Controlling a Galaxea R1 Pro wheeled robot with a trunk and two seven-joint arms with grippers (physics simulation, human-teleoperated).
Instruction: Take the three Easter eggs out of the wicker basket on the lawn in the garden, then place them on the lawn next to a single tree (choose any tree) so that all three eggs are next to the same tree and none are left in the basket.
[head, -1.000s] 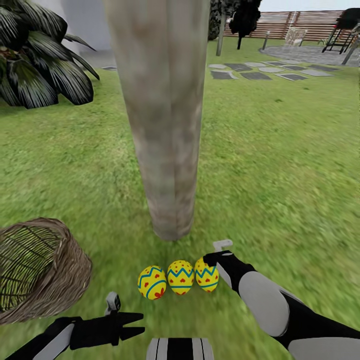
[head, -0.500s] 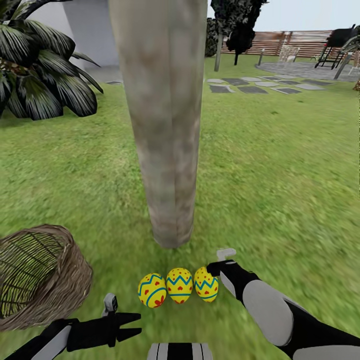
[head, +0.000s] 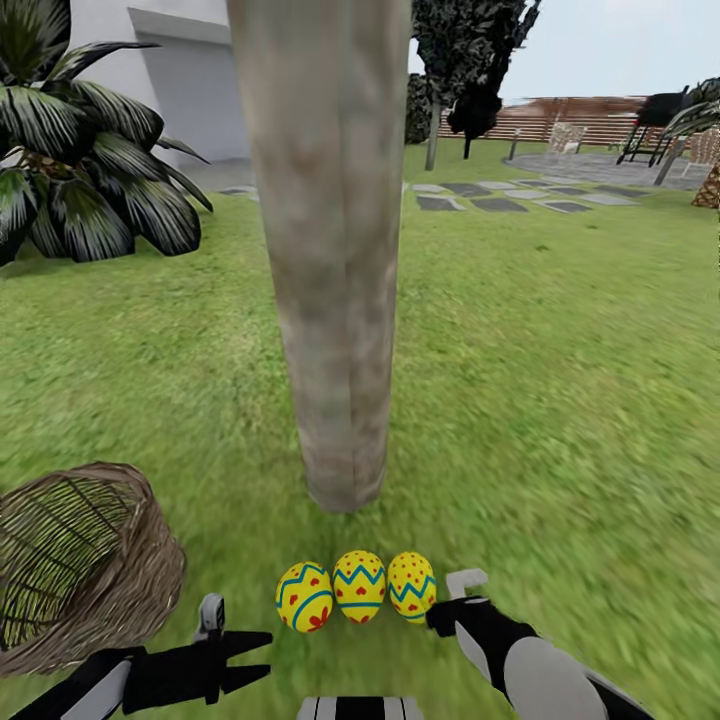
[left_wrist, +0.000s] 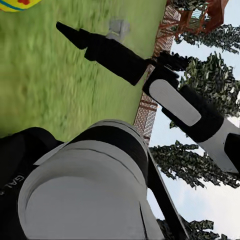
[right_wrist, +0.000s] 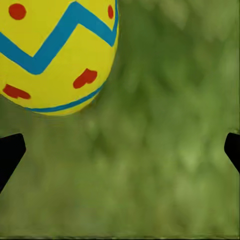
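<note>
Lying just beside open right tool (head: 437, 617): rightmost egg (head: 411, 586), on lawn (head: 560, 400).

Both arms reach low and forward, left end effector (head: 255, 655) and right end effector (right_wrist: 120, 150) spread apart.

right gripper (head: 437, 618): pulls back toward the robot, now just off the near right side of the right egg (head: 411, 586) instead of touching its far side
right fingers (right_wrist: 11, 152): spread wide, egg sits clear of them
camera: tilts up a bit, more sky and fence showing far off
</note>
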